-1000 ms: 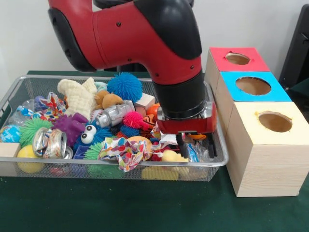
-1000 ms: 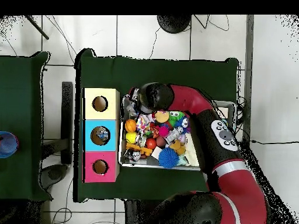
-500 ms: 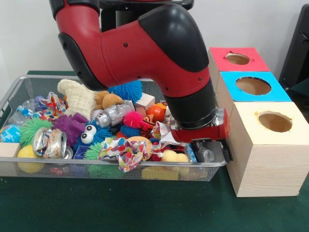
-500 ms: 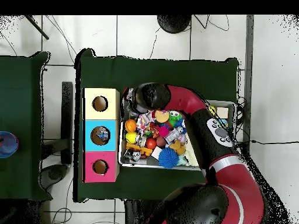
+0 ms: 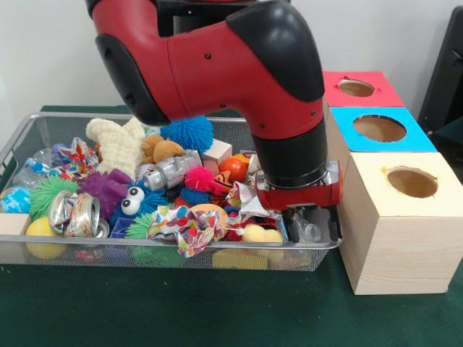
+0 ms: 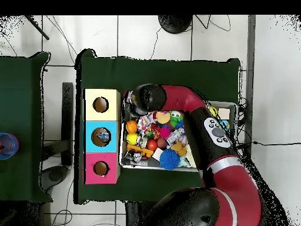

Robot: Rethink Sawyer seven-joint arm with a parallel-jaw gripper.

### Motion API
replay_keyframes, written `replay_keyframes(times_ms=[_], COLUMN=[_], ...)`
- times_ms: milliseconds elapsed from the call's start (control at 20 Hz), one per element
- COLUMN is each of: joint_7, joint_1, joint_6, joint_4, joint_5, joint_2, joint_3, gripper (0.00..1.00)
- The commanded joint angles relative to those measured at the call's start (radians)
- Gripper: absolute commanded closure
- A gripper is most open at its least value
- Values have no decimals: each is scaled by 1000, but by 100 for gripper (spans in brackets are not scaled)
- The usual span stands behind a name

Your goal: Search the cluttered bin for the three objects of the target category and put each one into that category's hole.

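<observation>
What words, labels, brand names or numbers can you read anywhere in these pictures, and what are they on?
None can be read.
The crushed cans in the wire bin carry print, but it is too blurred to read.
The three boxes with holes show only plain coloured tops.
The robot arm shows no lettering.

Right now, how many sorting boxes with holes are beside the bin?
3, in a row: the red box farthest back, blue box in the middle, yellow box nearest the camera.

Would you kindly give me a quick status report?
Gripper low in bin's corner beside yellow-topped box, fingers unclear. Nothing visibly held. Toys piled thick alongside.
</observation>
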Motion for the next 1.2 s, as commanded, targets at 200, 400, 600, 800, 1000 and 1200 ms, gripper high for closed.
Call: replay_keyframes(times_ms=[200, 400, 600, 800, 1000, 1200], joint_7=[-146, -139, -193, -189, -173, -175], joint_1=[15, 9, -4, -11, -9, -15], joint_6=[172, 208, 255, 235, 251, 242], joint_4=[-59, -39, -45, -44, -52, -52], joint_5=[-94, -77, -66, -71, -86, -97], joint_2=[-83, -111, -64, -24, -2, 32], joint_3=[-79, -66, -36, -33, -57, -63], gripper=[0, 0, 0, 0, 0, 0])
